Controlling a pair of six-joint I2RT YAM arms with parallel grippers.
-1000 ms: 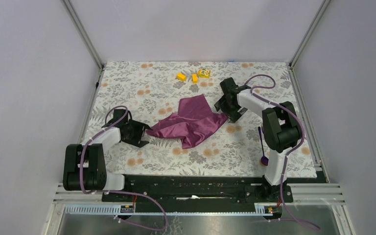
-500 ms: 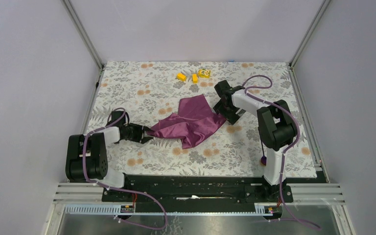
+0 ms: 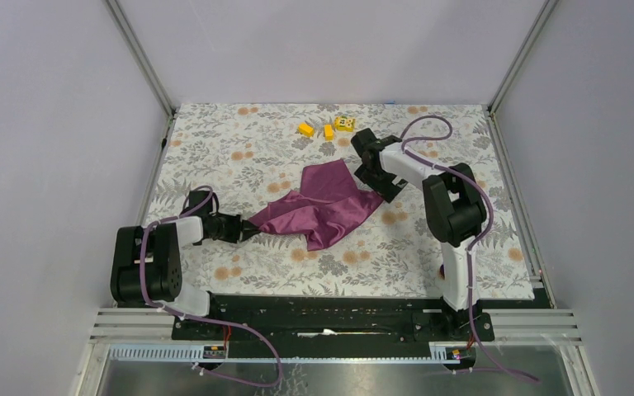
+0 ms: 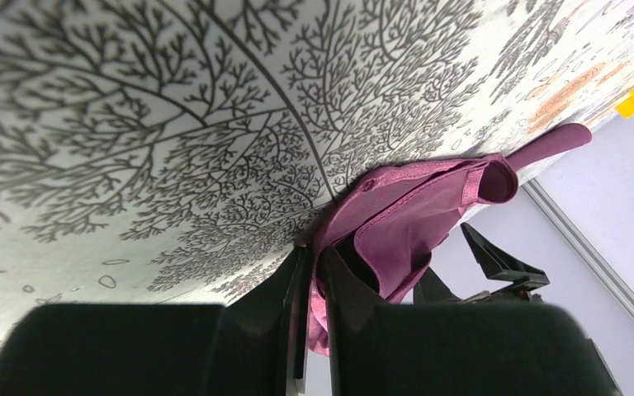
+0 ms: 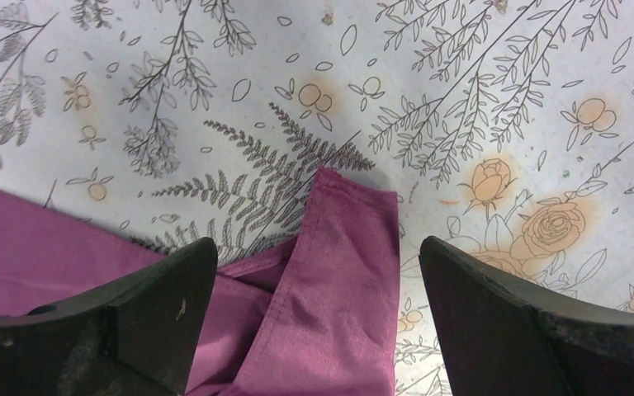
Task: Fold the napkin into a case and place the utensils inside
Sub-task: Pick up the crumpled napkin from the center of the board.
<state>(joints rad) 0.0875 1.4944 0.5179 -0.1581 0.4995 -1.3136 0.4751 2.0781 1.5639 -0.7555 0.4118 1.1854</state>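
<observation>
The plum-purple napkin (image 3: 318,202) lies rumpled on the floral tablecloth, in no case shape. My left gripper (image 3: 246,232) lies low at its left corner. In the left wrist view the left gripper (image 4: 315,256) is shut on a fold of the napkin (image 4: 413,214), with cloth pinched between the jaws. My right gripper (image 3: 371,169) hovers over the napkin's upper right edge. In the right wrist view the right gripper (image 5: 318,247) stands wide open, and a corner of the napkin (image 5: 338,289) lies between its fingers, untouched. The utensils are hidden.
Three small yellow blocks (image 3: 328,129) sit at the back of the tablecloth (image 3: 239,157), just left of the right gripper. Metal frame posts and grey walls close in the table on three sides. The right arm (image 3: 450,210) stands over the right side.
The left gripper slid up to the napkin's left corner and closed on it. The right gripper moved left and back over the napkin's upper right edge and opened wider.
</observation>
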